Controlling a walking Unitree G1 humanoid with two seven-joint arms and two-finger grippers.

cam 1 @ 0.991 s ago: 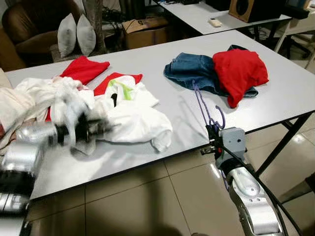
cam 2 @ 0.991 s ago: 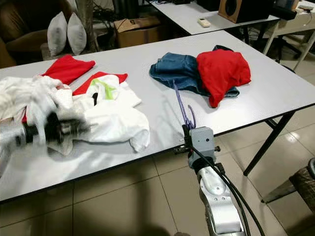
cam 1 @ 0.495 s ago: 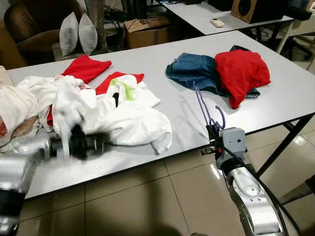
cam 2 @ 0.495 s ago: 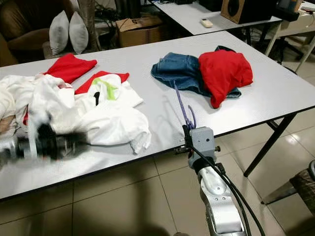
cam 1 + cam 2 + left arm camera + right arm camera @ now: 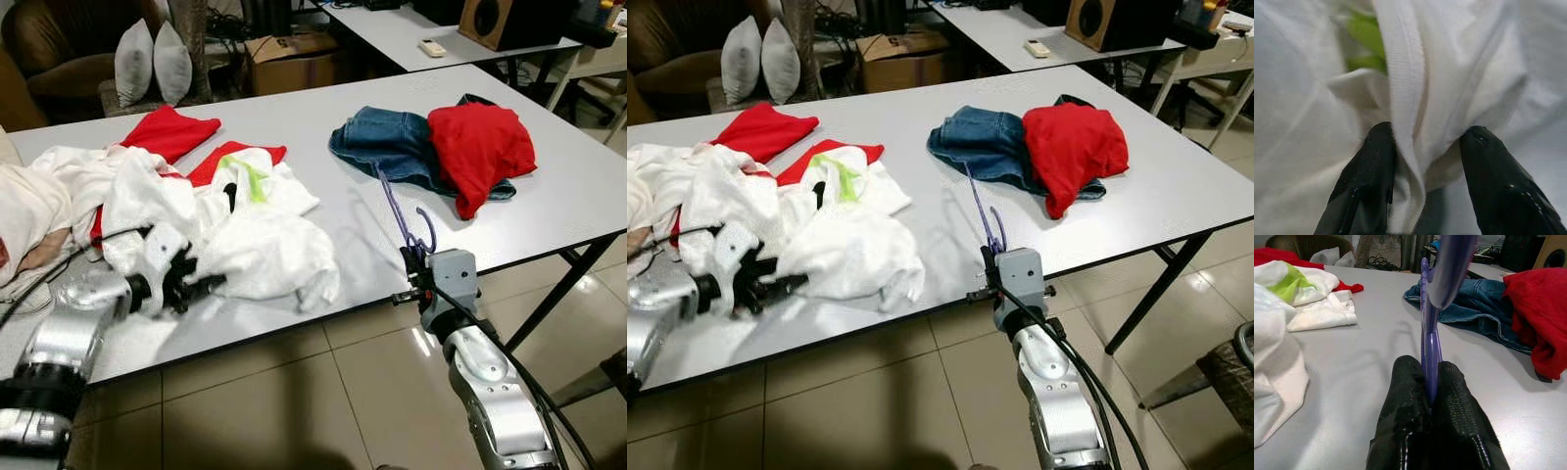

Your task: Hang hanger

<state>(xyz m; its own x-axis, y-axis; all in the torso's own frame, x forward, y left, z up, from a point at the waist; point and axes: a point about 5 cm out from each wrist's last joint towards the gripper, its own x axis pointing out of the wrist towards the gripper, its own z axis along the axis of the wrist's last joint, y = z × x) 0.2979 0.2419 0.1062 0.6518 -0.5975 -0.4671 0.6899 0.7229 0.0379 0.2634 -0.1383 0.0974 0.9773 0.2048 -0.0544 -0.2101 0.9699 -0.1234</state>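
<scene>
Right wrist view shows you the right gripper clamped tight on the purple hanger, held upright over the grey table's near edge. Your left gripper has its fingers spread, with a fold of the white shirt between them, not squeezed.

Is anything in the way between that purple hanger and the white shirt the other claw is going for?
Nothing visible. The right claw is shut on the purple hanger, and only bare table lies between it and the white shirt, where the left claw straddles a fold.
</scene>
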